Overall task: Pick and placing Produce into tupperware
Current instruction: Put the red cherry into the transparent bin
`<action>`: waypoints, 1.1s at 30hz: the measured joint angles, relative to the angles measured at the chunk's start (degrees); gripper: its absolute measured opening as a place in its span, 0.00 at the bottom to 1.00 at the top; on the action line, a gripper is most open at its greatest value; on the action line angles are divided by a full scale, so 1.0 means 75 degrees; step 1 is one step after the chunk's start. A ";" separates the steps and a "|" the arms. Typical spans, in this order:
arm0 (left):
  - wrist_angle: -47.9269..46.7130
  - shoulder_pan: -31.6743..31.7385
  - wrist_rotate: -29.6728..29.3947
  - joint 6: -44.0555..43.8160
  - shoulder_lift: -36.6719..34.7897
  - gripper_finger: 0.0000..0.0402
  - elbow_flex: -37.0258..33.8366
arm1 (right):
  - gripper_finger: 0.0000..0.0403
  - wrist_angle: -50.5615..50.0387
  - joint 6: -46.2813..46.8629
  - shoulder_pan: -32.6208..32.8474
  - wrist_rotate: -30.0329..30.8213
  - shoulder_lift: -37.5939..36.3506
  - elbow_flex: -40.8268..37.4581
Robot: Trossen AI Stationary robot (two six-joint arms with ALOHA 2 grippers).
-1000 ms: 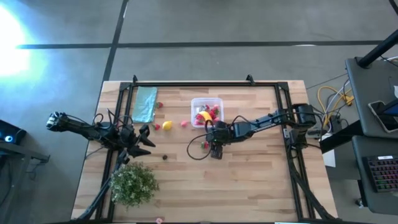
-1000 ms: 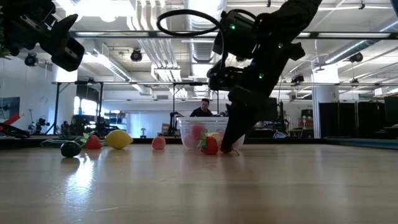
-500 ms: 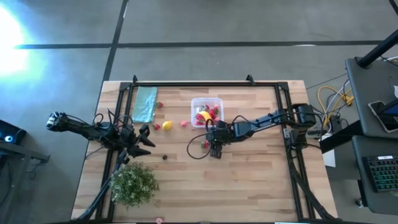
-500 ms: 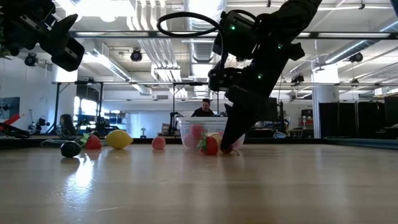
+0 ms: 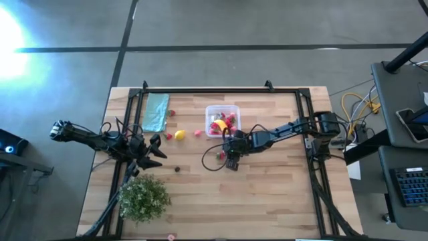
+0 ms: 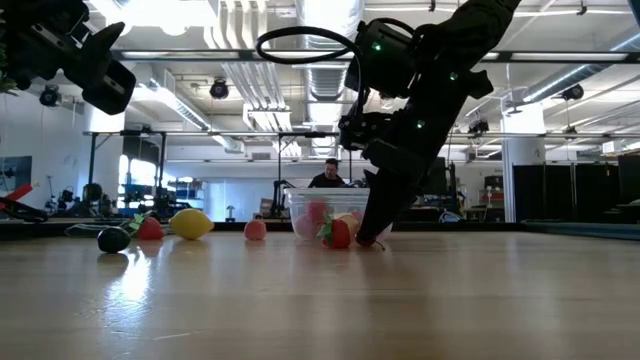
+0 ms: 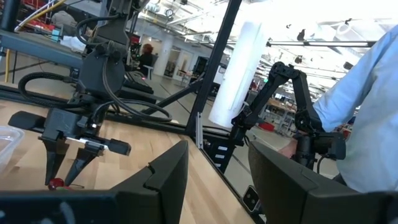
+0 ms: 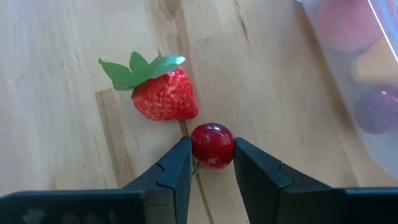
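- Right gripper (image 8: 211,163) had closed since a sec ago, fingers now clamped on red cherry (image 8: 212,145); arm barely shifted otherwise.
- Tabletop (image 5: 267,194): light wood, black frame round it.
- Green leafy bush (image 5: 144,197) sat at near-left corner; teal cloth (image 5: 156,111) lay flat at far left.
- Left gripper (image 5: 155,150) waited over left side, between cloth & bush, fingers part open, nothing in them.
- Tupperware (image 5: 221,108) sat mid-tabletop toward far edge, w/ banana + red/pink pieces inside.
- Right gripper was down at tabletop just near side of tupperware, cherry held at the wood.
- Strawberry (image 8: 163,93) lay just beside cherry, not touching it.
- Lemon (image 5: 179,134) & pink piece (image 5: 198,133) lay left of tupperware; dark piece (image 5: 177,169) nearer, apart.
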 joint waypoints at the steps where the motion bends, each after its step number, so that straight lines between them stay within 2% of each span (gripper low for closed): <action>1: 0.0000 0.0000 0.0000 0.0002 0.0000 0.39 0.0000 | 0.25 0.0000 0.0000 0.0000 0.0006 0.0000 0.0000; 10: 0.0003 0.0001 -0.0029 0.0001 0.0003 0.39 0.0000 | 0.24 -0.0695 -0.0002 0.0003 0.0260 -0.0088 0.0545; 15: 0.0000 0.0002 -0.0029 -0.0001 0.0000 0.39 0.0000 | 0.24 -0.1376 -0.0129 -0.0042 0.0962 -0.0446 0.1198; 20: -0.0001 0.0000 -0.0026 -0.0001 0.0000 0.39 0.0000 | 0.24 -0.1481 -0.0421 -0.0608 0.1045 -0.0723 0.1868; 25: 0.0004 0.0000 -0.0023 0.0000 0.0000 0.39 0.0000 | 0.26 -0.1657 -0.0457 -0.1661 0.1445 -0.0720 0.2319; 28: 0.0003 0.0000 -0.0022 0.0002 0.0000 0.39 0.0000 | 0.32 -0.1678 -0.0194 -0.2334 0.1166 -0.0681 0.2485; 33: 0.0001 0.0000 -0.0017 0.0000 0.0000 0.39 0.0000 | 0.46 -0.1834 -0.0117 -0.2858 -0.0122 -0.0549 0.2632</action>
